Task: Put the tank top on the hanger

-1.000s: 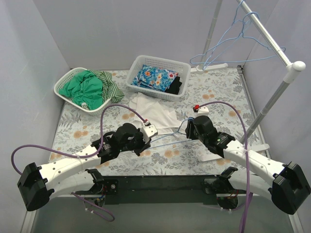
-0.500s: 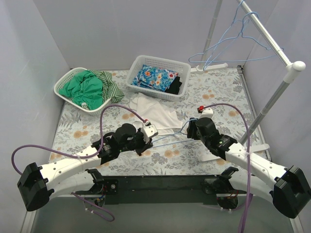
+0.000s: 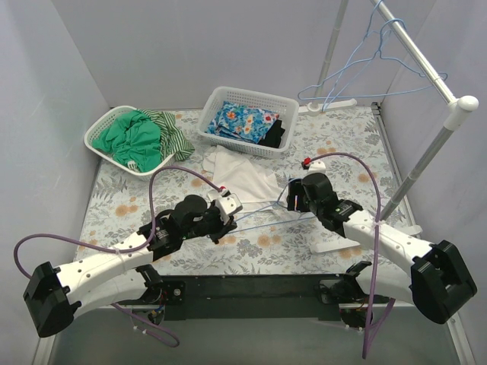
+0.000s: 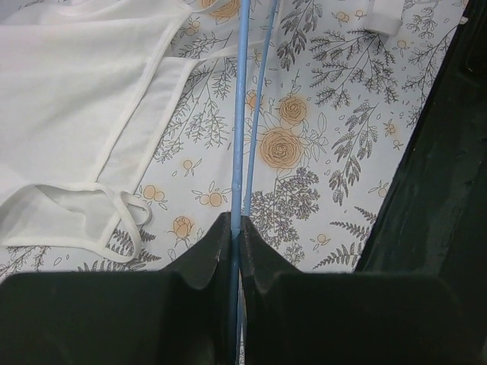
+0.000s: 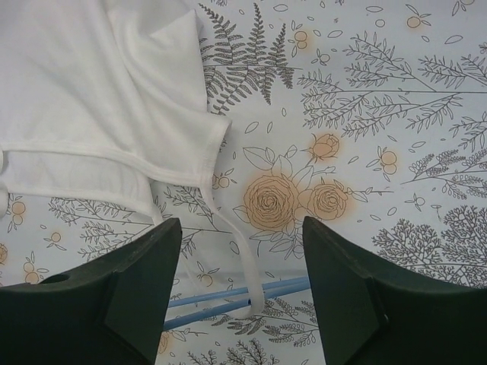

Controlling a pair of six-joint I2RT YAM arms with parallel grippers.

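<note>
The white tank top [image 3: 242, 176] lies crumpled on the floral table, in front of the baskets. My left gripper [image 3: 230, 209] is shut on the pale-blue wire hanger [image 3: 270, 223], which lies low across the table toward the right arm. In the left wrist view the jaws [image 4: 234, 228] pinch the hanger wire [image 4: 238, 114], with the tank top [image 4: 76, 91] to the left. My right gripper [image 3: 292, 196] is open and empty. In the right wrist view its jaws [image 5: 242, 228] straddle a strap [image 5: 226, 228] of the tank top [image 5: 91, 91], which drapes over the hanger wires [image 5: 221, 295].
A white basket [image 3: 100, 126] of green and striped garments stands back left. A second basket [image 3: 228, 94] holds blue floral cloth. A clothes rack [image 3: 426, 68] at the right carries spare hangers [image 3: 358, 65]. Its foot [image 3: 335, 245] lies by the right arm.
My right gripper has moved slightly away from me, closer to the tank top's edge. My left gripper has barely moved, still holding the hanger.
</note>
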